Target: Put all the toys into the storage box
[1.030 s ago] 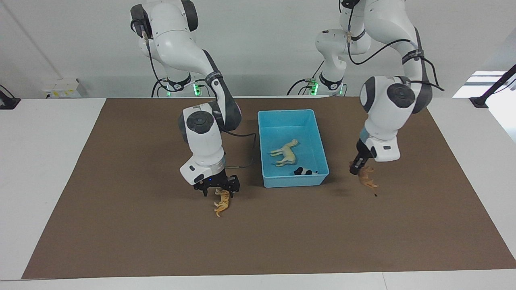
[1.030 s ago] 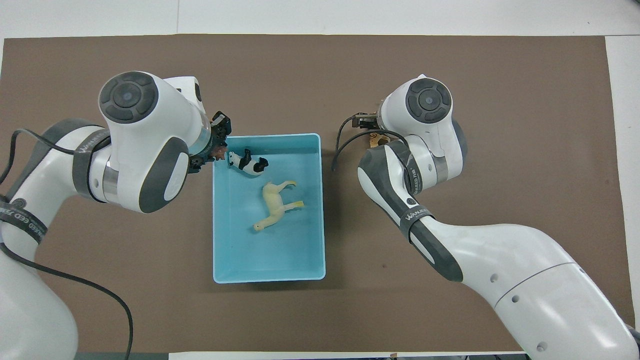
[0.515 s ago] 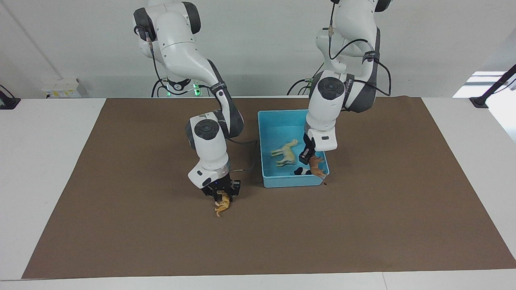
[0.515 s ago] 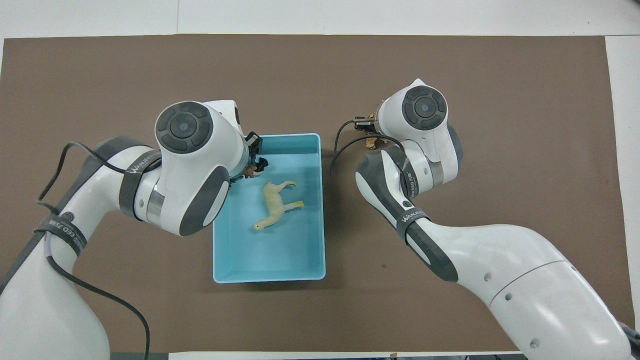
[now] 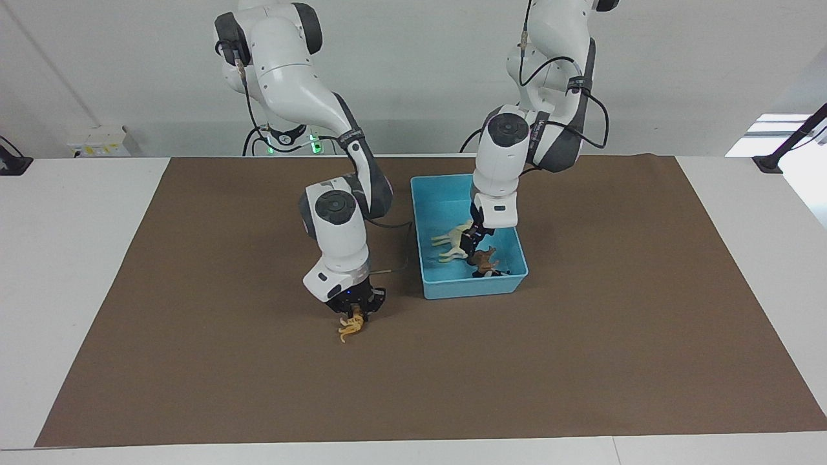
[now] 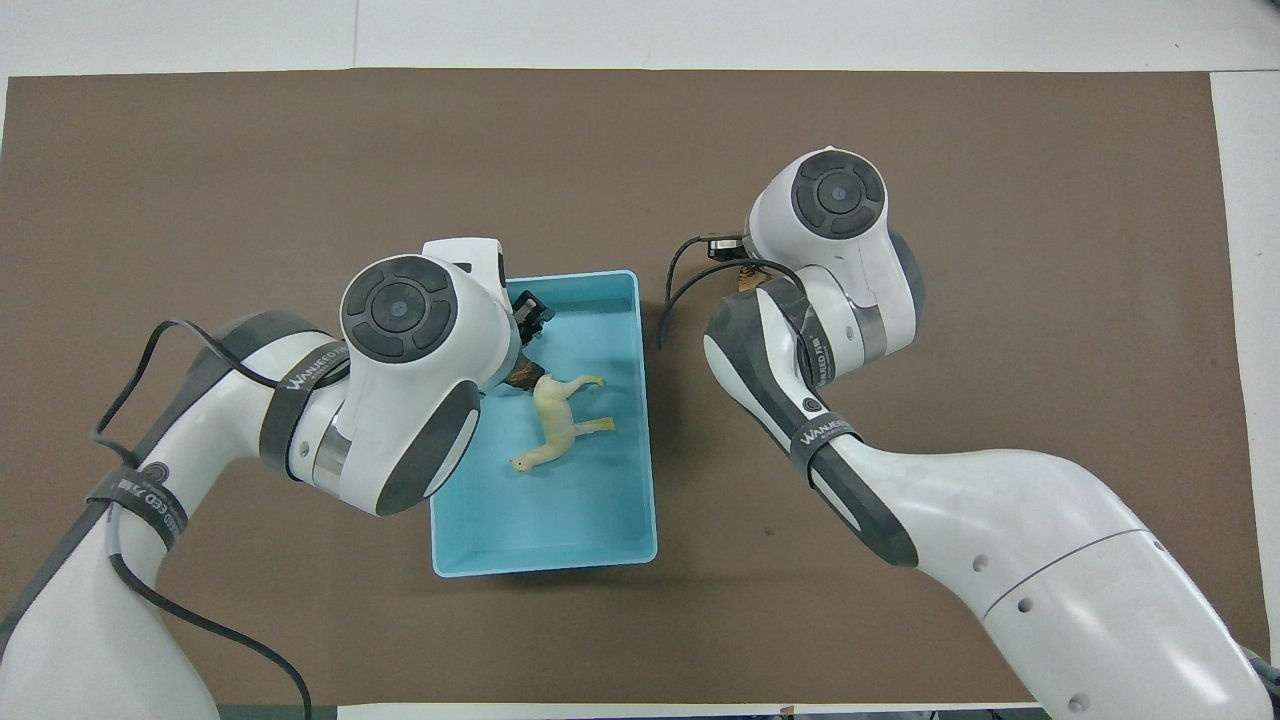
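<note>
On the brown mat (image 5: 194, 361) toward the right arm's end of the table, your right gripper (image 5: 354, 311) is clamped on the orange tiger (image 5: 349, 328). The toy hangs head-down from the fingertips. It sits so low that you cannot tell from here whether its feet are clear of the mat.

The next move turns on one relation. The storage box (image 5: 475, 289) lies from that gripper toward the left arm's end of the table, and mostly nearer to the robots. Its long axis runs away from the robots. The wall you have to cross is therefore a long side, and the corner farthest from the robots is the part closest to the tiger. In my judgement you need a lift first. Then carry the tiger sideways and slightly toward the robots, so it does not catch on the rim.

Inside the box, the cream camel (image 5: 452, 242) lies on its side near the middle. Just beside it, your left gripper (image 5: 475, 244) is down within the walls and letting go of the dark brown lion (image 5: 484, 258). The lion is right above the black-and-white panda (image 5: 491, 274), which rests in the corner farthest from the robots. Opening the left gripper there drops the lion in. That end of the box is crowded, so bring the tiger in only once the left arm has cleared the box.
</note>
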`<state>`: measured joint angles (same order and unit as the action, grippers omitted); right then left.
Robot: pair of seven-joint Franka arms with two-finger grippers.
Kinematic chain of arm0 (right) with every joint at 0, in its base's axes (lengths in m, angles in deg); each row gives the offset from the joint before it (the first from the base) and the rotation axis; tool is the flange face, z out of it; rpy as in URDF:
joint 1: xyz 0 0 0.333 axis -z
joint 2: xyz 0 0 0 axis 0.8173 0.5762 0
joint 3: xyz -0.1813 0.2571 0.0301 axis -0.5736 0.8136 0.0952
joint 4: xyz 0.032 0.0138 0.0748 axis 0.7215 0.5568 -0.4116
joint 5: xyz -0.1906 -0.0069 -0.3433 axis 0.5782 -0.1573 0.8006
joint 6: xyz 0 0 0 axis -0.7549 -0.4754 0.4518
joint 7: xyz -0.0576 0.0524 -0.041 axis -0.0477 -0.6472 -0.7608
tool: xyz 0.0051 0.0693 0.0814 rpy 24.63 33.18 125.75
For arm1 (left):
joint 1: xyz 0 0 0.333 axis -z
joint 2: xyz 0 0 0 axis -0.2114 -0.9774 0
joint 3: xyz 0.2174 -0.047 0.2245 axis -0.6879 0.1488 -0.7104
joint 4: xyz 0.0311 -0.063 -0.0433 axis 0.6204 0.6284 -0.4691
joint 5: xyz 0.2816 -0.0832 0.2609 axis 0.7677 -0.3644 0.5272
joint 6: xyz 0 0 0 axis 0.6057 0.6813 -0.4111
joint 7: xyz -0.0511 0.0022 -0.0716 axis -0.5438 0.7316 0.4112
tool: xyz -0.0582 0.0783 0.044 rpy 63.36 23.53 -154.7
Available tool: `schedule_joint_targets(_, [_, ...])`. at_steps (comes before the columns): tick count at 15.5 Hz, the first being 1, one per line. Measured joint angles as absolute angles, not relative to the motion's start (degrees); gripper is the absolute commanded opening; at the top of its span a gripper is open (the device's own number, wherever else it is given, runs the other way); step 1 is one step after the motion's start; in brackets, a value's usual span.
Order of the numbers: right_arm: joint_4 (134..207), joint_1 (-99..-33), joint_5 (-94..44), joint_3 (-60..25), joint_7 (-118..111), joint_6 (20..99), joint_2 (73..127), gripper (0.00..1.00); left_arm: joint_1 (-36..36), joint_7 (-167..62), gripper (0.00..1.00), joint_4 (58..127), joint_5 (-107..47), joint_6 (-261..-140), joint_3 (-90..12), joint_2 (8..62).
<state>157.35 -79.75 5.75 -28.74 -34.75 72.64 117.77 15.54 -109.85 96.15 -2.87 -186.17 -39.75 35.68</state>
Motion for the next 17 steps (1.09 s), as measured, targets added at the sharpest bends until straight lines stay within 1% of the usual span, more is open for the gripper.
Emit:
schedule_joint_targets(2, [153.23,-79.99,5.74,-28.74,-34.79,66.09,117.01,0.0,12.9,-103.23,1.0,94.09,-2.49,-182.03,-40.39,36.73])
schedule_joint_targets(5, [147.65,-80.52,5.67,-28.35,-38.94,57.65,115.65,0.0,5.92,-88.6,1.0,89.68,-2.39,-174.05,-40.72,38.73])
schedule_joint_targets(6, [145.71,-81.62,5.65,-28.0,-41.93,55.73,115.62,0.0,3.53,-83.33,1.0,88.46,-2.37,-171.76,-40.81,39.47])
schedule_joint_targets(8, [142.97,-86.7,5.65,-27.67,-50.77,54.38,115.74,0.0,-1.51,-71.92,1.0,86.75,-2.36,-167.66,-40.95,41.43])
schedule_joint_targets(10, [142.09,-93.12,5.7,-27.66,-59.46,54.29,115.99,0.0,-6.08,-60.56,1.0,86.12,-2.38,-164.54,-41.06,43.74])
schedule_joint_targets(12, [141.94,-98.24,5.8,-27.72,-64.76,54.6,116.17,0.0,-9.1,-51.59,1.0,84.63,-2.44,-160.88,-41.14,45.2])
schedule_joint_targets(14, [142.65,-101.29,6.3,-27.81,-66.55,55.31,116.3,0.0,-10.47,-44.12,1.0,81.86,-2.69,-156.66,-41.15,45.38])
schedule_joint_targets(15, [143.38,-101.93,6.58,-27.82,-66.64,55.79,116.3,0.99,-10.76,-41.08,1.0,80.9,-2.74,-155.09,-41.15,45.32])
schedule_joint_targets(17, [144.39,-102.08,6.7,-27.95,-67.04,56.18,116.31,1.0,-11.14,-37.54,1.0,80.53,-2.8,-154.13,-41.12,45.2])
